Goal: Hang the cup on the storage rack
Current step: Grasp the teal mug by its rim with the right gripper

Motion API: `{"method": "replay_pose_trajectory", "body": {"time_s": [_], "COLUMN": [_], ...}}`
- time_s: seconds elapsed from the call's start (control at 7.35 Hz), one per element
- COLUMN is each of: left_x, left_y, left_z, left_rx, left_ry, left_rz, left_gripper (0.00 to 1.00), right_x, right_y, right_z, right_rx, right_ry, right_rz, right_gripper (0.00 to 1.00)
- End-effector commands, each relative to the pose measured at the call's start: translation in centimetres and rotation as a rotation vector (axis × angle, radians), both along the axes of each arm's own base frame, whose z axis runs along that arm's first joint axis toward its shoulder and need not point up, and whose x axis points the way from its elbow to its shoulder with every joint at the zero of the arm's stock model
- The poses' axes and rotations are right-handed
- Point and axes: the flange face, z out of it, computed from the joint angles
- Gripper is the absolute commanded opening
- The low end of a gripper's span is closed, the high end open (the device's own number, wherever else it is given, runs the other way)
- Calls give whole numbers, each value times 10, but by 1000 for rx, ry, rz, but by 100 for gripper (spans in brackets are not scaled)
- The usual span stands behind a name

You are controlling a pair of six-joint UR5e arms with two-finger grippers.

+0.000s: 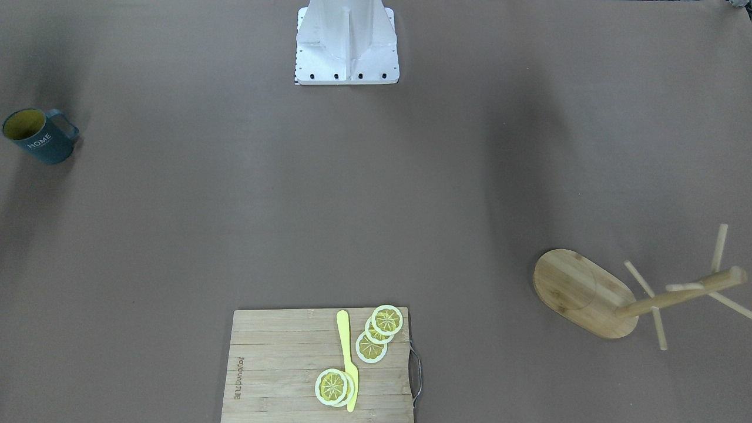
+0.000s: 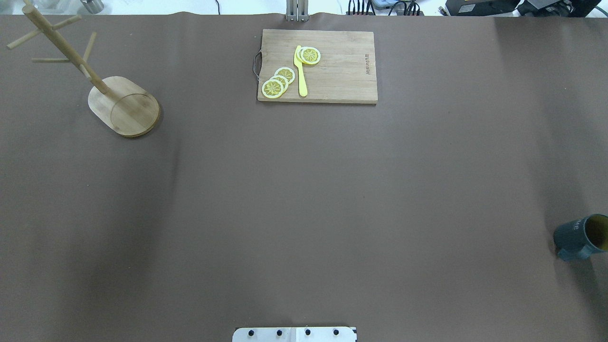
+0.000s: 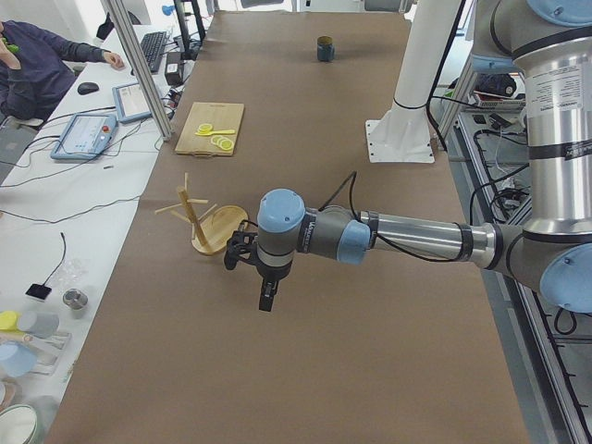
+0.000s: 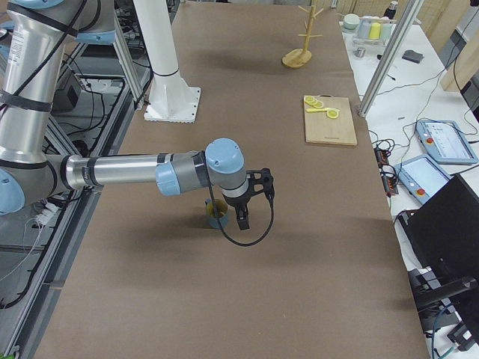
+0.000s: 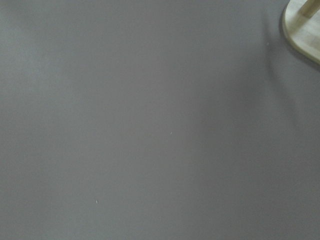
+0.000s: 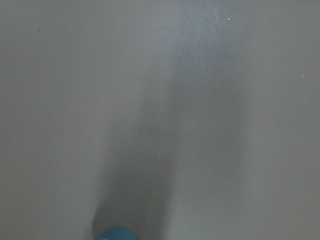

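- Table [image 2: 304, 199]: brown cover. The cup and the rack stand well apart, at opposite ends.
- Right arm [image 4: 127, 172]: reaches over the right end. It is by far the nearer arm to the cup, so the pick-up is judged to fall to it.
- Left arm [image 3: 416, 236]: reaches over the left end, beside the rack.
- Rack [image 2: 126, 107]: far left, upright. Its pegs slant upward from the post.
- Cup [image 2: 582, 236]: at the right edge, nearer the robot than the rack is. It stands upright, mouth up, with the handle turned toward the left and the near side.
- Right gripper [image 4: 242, 222]: hangs above the table, pointing down. The cup is just beside it and shows only at the bottom edge of the right wrist view. Whether the fingers are spread or pressed together cannot be told.
- Left gripper [image 3: 266, 301]: hangs above the table near the rack's base. Its finger state likewise cannot be told.
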Motion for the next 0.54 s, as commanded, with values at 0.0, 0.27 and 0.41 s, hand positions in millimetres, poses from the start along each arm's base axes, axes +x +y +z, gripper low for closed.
{"method": "replay_pose_trajectory", "body": {"time_s": [0.0,0.27,0.41], "left_x": [1,0,-2], "left_y": [-18,-26,-24], "left_z": [-15,-23,-28], "left_rx": [118,166,248], "left_ry": [7,-9,-13], "left_rz": [-2,7,19], "left_gripper": [99,99,99], "right_x": [0,1,0], "right_y": [9,17,22], "right_z": [14,19,21], "right_rx": [-18,-1,-9], "right_ry": [-26,-21,-26], "right_rz": [-9,-10,-3], "right_gripper": [100,100,100]}}
